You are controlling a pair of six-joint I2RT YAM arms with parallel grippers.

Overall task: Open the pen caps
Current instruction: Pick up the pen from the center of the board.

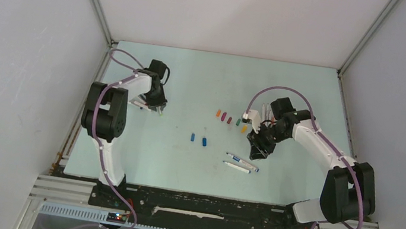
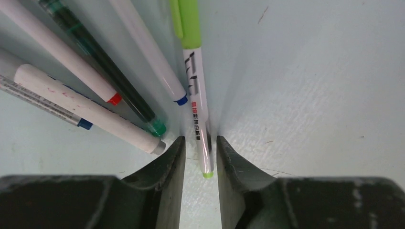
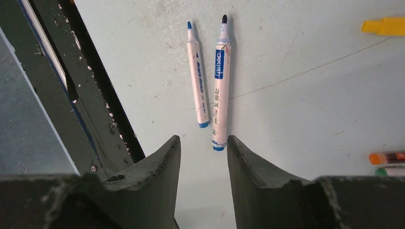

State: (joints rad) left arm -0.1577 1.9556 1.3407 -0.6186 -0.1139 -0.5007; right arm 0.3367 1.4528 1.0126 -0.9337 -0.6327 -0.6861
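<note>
Loose pen caps lie mid-table: an orange cap (image 1: 218, 113), a red cap (image 1: 223, 117), a green cap (image 1: 238, 121), a yellow cap (image 1: 243, 129) and two blue caps (image 1: 192, 137). My left gripper (image 2: 200, 140) is open at the left over a pile of pens. Its jaws straddle the rear end of a white pen (image 2: 198, 109) that wears a light-green cap (image 2: 187, 21), with a gap on each side. My right gripper (image 3: 204, 139) stands open and empty. Two uncapped pens (image 3: 221, 86) lie just ahead of it on the table.
Several other pens (image 2: 95, 109) lie fanned beside the left jaw. The dark table-edge frame (image 3: 81, 95) runs along the left of the right wrist view. A yellow cap (image 3: 384, 26) and an orange-ended piece (image 3: 387, 157) show at that view's right edge.
</note>
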